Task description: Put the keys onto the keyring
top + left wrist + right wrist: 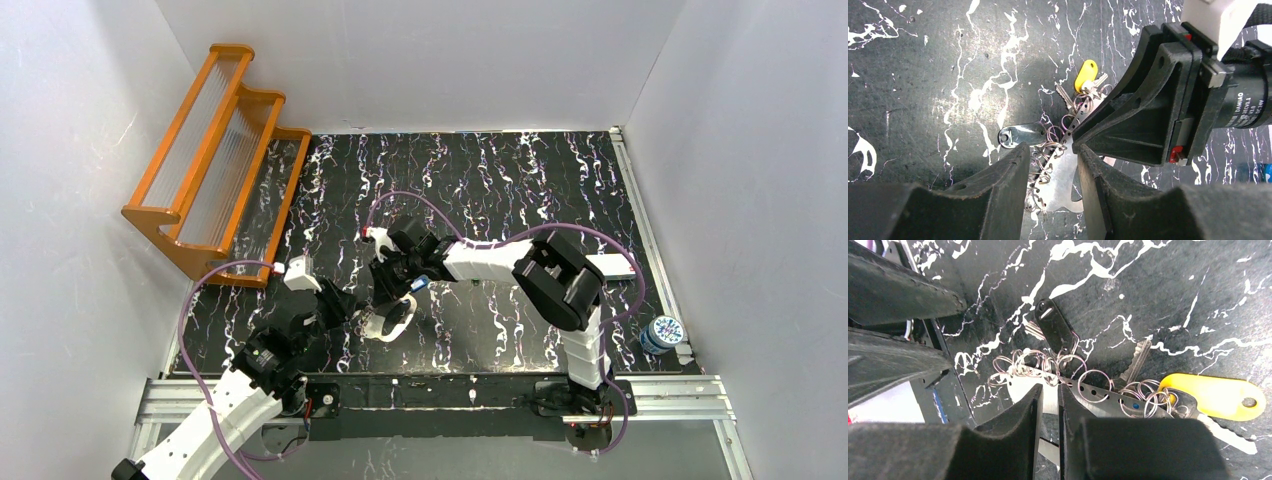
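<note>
Near the right end of the desk's (pixel 500 180) near edge sits a small blue-and-white patterned tin (pixel 662 333), its markings too small to read. Left of the middle and still close to the near edge of this black, white-veined surface, both arms meet over the keyring (pixel 1063 175), a flat silver metal strip with punched holes strung with many thin wire rings. The left gripper (pixel 1053 150) has its fingers half spread and held above the strip. The right gripper (pixel 1049 390) has its fingers pressed almost together, just above the strip. The black motor housing (pixel 1243 100) on that wrist bears white lettering reading DAMIAO; the finer print beside it is illegible. A small oval black tag (pixel 1020 135) lies beside the rings. At the strip's farther end a yellow-headed key (pixel 1218 395) and a plain silver key (pixel 1137 360) lie tangled among more rings. An orange stepped rack (pixel 215 160) stands at the far left corner.
</note>
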Robot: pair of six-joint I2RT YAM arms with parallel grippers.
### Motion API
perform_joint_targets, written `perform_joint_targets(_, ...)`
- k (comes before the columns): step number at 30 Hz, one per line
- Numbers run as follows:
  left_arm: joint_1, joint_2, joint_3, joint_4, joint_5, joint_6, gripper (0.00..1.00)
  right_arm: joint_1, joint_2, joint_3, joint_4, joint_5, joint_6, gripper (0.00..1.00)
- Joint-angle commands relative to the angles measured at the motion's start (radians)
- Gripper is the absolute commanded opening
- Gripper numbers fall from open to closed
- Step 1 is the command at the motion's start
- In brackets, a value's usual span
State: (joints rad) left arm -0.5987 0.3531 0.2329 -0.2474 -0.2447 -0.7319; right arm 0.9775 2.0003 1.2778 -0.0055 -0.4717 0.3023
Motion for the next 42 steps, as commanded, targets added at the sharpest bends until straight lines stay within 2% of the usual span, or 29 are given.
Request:
perform_joint_targets(1,-0.004,0.009,0.017,-0.007,-0.022,0.011,0.39,0.006,0.02,0.022,-0.029,-0.02,-0.033,0.26)
perform_joint_targets(17,-0.004,0.009,0.011,-0.007,-0.024,0.009,0.39,0.018,0.041,0.051,-0.046,0.0,-0.049,0.33)
perform_joint_targets(37,-0.004,0.004,-0.001,-0.009,-0.024,0.005,0.4,0.033,0.047,0.084,-0.059,0.019,-0.055,0.23)
perform_joint_targets(42,-0.004,0.004,-0.003,-0.009,-0.022,0.004,0.4,0.03,0.006,0.034,-0.003,0.002,-0.039,0.38)
